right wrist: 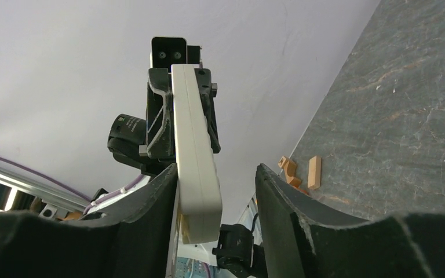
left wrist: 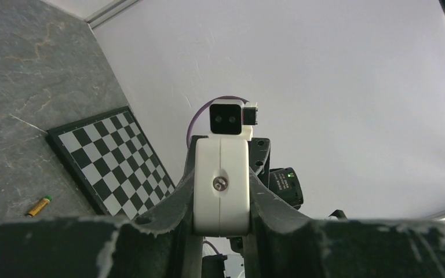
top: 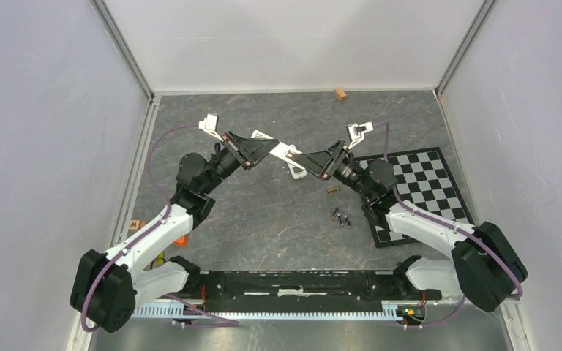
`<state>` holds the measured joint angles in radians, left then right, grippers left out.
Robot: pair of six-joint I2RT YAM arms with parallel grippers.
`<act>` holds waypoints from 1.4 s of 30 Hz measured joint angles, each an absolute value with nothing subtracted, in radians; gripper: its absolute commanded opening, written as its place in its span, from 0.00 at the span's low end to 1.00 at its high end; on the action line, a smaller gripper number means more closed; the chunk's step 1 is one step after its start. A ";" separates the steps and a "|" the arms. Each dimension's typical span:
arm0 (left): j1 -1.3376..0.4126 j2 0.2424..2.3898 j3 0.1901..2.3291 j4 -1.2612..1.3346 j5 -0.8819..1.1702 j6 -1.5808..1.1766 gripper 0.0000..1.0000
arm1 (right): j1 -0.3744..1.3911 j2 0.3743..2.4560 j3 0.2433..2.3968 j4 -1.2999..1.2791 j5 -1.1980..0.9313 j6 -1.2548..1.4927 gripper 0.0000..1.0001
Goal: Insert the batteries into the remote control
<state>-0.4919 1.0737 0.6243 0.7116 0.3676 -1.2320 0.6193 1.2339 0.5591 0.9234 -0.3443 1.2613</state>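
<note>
The long white remote control hangs in the air between my two arms, above the middle of the table. My left gripper is shut on one end of it; the left wrist view shows that end squeezed between both fingers. My right gripper is open around the other end: in the right wrist view the remote rests against the left finger, with a gap to the right finger. A brownish-gold battery and three dark batteries lie on the table below the right arm. The gold one also shows in the left wrist view.
A checkerboard mat lies at the right under the right arm. A small wooden block sits by the back wall. More small blocks and an orange piece lie near the left arm's base.
</note>
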 measured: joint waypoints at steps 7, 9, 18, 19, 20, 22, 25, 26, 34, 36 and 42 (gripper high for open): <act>-0.493 1.074 0.625 0.639 0.340 -1.152 0.02 | 0.619 1.246 0.561 0.862 -0.351 1.269 0.53; -0.495 1.074 0.626 0.606 0.331 -1.121 0.02 | 0.619 1.247 0.561 0.828 -0.351 1.269 0.54; -0.501 1.087 0.641 0.514 0.296 -1.032 0.02 | 0.610 1.256 0.561 0.760 -0.368 1.293 0.57; -0.502 1.087 0.643 0.502 0.291 -1.023 0.02 | 0.609 1.259 0.559 0.755 -0.370 1.297 0.57; -0.503 1.087 0.646 0.488 0.286 -1.012 0.02 | 0.608 1.262 0.558 0.747 -0.373 1.301 0.57; -0.505 1.087 0.656 0.453 0.271 -0.989 0.02 | 0.606 1.267 0.553 0.737 -0.379 1.309 0.53; -0.506 1.087 0.673 0.405 0.245 -0.945 0.02 | 0.601 1.271 0.537 0.723 -0.385 1.317 0.40; -0.506 1.087 0.680 0.389 0.237 -0.930 0.02 | 0.600 1.273 0.532 0.721 -0.387 1.317 0.37; -0.503 1.091 0.715 0.255 0.165 -0.782 0.02 | 0.596 1.289 0.502 0.731 -0.418 1.334 0.15; -0.503 1.092 0.717 0.212 0.138 -0.751 0.02 | 0.596 1.291 0.496 0.735 -0.422 1.331 0.13; -0.501 1.092 0.723 0.076 0.038 -0.662 0.02 | 0.599 1.309 0.474 0.732 -0.428 1.245 0.13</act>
<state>-0.5007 1.0920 0.7227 0.0761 0.0383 -0.6621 0.5995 1.3090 0.4736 0.7319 -0.4278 1.2446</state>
